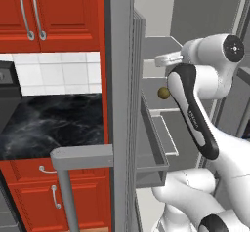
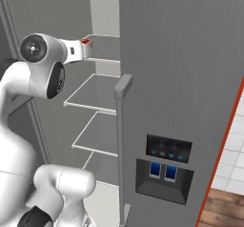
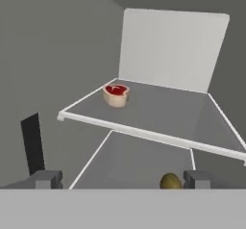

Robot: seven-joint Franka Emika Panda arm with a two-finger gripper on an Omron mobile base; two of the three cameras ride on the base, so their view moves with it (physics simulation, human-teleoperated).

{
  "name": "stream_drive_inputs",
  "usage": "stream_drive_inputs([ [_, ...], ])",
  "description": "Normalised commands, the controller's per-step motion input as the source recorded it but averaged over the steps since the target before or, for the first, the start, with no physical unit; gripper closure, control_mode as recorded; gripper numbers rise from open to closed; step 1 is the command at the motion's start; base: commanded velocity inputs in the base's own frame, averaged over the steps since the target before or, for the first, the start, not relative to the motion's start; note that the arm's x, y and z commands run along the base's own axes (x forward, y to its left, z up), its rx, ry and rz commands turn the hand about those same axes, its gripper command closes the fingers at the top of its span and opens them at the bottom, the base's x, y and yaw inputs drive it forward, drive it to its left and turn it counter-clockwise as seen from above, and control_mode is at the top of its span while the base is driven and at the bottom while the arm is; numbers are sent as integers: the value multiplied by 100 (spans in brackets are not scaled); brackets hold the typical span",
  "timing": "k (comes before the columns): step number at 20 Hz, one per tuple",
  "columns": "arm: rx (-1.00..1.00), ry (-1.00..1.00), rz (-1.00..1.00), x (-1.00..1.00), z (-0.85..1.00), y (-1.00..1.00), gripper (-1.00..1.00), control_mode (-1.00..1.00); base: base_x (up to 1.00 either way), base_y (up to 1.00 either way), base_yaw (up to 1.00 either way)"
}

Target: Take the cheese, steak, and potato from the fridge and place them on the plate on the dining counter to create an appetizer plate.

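Note:
The fridge (image 1: pixel 122 80) stands with its left door open, and my arm reaches into it. The steak (image 3: pixel 116 94), a red slab with a tan rim, lies near the left side of a white-edged shelf (image 3: pixel 158 112), ahead of and above my gripper (image 3: pixel 122 181). The gripper is open with nothing between its fingers (image 3: pixel 47 179). The potato (image 3: pixel 170 181), a small olive-brown ball, sits on the shelf below, close to the right finger. It also shows beside my forearm as the potato (image 1: pixel 163 93). The cheese, the plate and the dining counter are out of view.
The open door's bins (image 1: pixel 154 153) and its handle (image 1: pixel 73 160) jut out to the left of my arm. The right fridge door (image 2: pixel 181 78) is shut, with a dark dispenser panel (image 2: pixel 167 166). Red cabinets and a black counter (image 1: pixel 53 119) lie further left.

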Motion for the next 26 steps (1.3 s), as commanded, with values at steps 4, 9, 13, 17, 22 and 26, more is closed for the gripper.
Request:
stream_drive_inputs([
  [4, 0, 17, 0, 53, 0, 16, -100, -100, 0, 0, 0],
  [9, 0, 7, 0, 50, 0, 6, -100, -100, 0, 0, 0],
  [13, 0, 0, 2, 50, -13, 0, -100, -100, 0, 0, 0],
  [17, 0, 0, 2, 44, -18, 4, -100, -100, 0, 0, 0],
  [22, 0, 0, 2, 47, -20, 15, -100, -100, 0, 0, 0],
  [26, 0, 5, 3, 50, -14, 20, -100, -100, 0, 0, 0],
])
